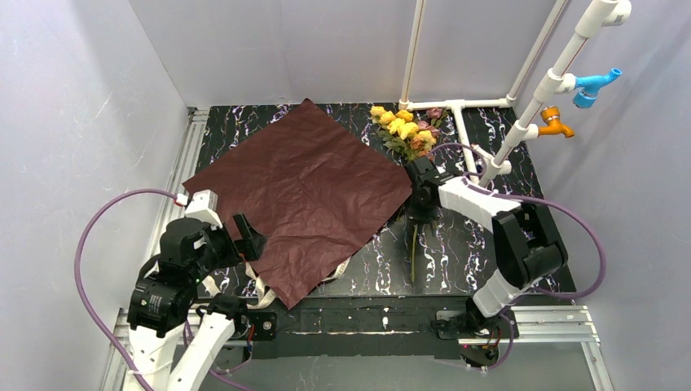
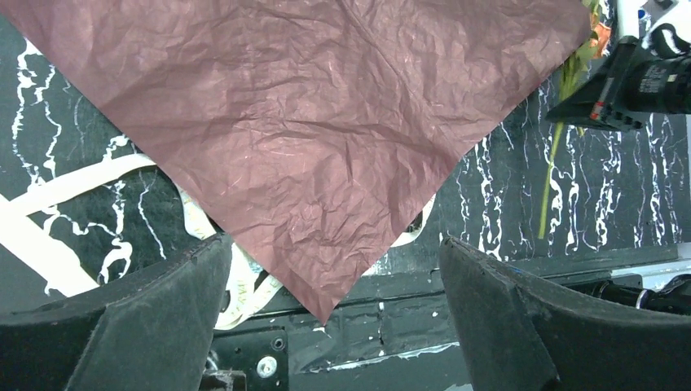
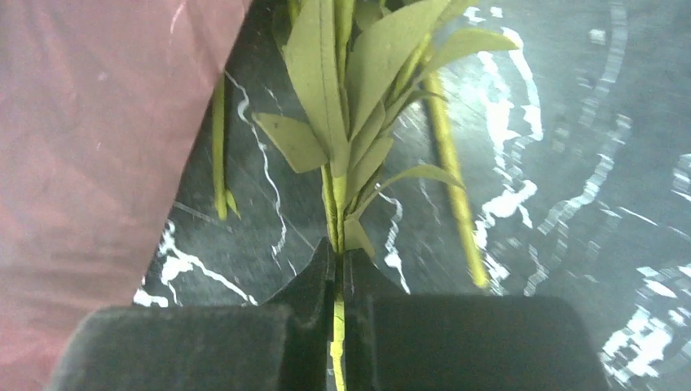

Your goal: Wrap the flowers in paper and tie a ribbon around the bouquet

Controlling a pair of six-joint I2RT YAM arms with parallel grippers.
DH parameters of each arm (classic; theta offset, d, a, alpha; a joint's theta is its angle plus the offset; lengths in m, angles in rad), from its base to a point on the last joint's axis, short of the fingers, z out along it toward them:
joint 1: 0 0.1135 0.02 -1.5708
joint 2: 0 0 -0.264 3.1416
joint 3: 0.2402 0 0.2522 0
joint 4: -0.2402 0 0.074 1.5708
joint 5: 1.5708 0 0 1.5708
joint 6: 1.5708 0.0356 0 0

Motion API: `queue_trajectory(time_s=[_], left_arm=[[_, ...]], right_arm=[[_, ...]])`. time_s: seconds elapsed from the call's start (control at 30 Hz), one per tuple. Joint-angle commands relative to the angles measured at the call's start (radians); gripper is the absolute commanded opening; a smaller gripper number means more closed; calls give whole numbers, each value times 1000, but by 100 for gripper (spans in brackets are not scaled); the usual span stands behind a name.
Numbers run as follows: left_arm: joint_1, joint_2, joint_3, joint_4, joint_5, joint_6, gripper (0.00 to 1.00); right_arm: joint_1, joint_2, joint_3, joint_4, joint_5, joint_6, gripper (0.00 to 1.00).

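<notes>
We see the paper as thin, matt, dark red and finely crinkled. Under the paper, the table looks glossy, black and marble-veined. Beside the paper, the flowers show matt, cloth-like leaves. The ribbon under the paper's edge looks like soft cream fabric.

On the left arm: folded low over its base, elbow tucked in, wrist turned forward and a little to the right. At the left gripper: spread fully wide, with the two dark padded fingers well apart at the lower corners of the wrist view.

On the right arm: rising from its base, bent sharply at the elbow, forearm stretched forward and to the left, wrist tipped steeply down. At the right gripper: pinched shut, fingertips pressed together on one thin stem of the flowers, with the leaves just ahead of the fingertips.
</notes>
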Motion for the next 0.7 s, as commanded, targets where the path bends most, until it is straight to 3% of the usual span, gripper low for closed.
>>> queue_trajectory(time_s=[0.0, 0.17, 0.3, 0.43, 0.67], left_arm=[[0, -32, -95, 94, 68, -31, 98], [0, -66, -137, 123, 60, -53, 98], [0, -59, -141, 126, 54, -54, 98], [1, -55, -144, 126, 47, -57, 98], [0, -32, -148, 121, 58, -60, 97]], right_arm=[[-2, -177, 152, -218, 173, -52, 1], [-2, -274, 400, -401, 239, -118, 1], [1, -229, 540, -362, -8, -176, 1], [86, -30, 718, -304, -121, -169, 1], [201, 509, 1308, -283, -155, -47, 1]])
